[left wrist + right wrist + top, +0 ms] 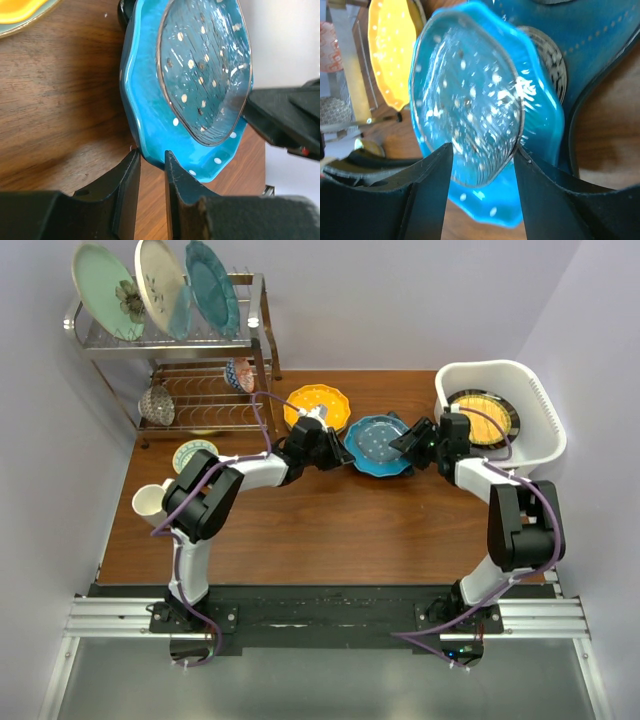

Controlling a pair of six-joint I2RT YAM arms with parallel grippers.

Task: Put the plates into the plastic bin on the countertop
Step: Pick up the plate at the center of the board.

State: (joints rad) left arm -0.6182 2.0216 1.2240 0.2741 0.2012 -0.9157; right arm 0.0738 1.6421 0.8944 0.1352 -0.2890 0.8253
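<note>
Top view first: the left gripper (345,458) and right gripper (400,444) are both at the same blue plate (375,443), one at each end, so it sits right between the two of them over the wooden table (330,530). The white bin (545,405) is just behind the right gripper on its wrist side, and a yellow plate with a dark rim (490,415) is already lying in it. The yellow scalloped plate (325,397) is just beyond the left gripper, near the blue one, though I can't tell if they touch.

Left wrist cam: the two fingers (131,185) are close together with the blue plate's wavy rim wedged between them, so that's a pinch on the rim. The rest of the plate stretches out ahead of the fingertips. The other gripper's black finger shows at the far end, off to the right.

Right wrist cam, a bit blurry: these fingers (432,195) stand a fair way apart and the plate's near rim dips into the gap between them. There's still open room around it, so they aren't clamping yet. The scalloped one is ahead and to the left
</note>
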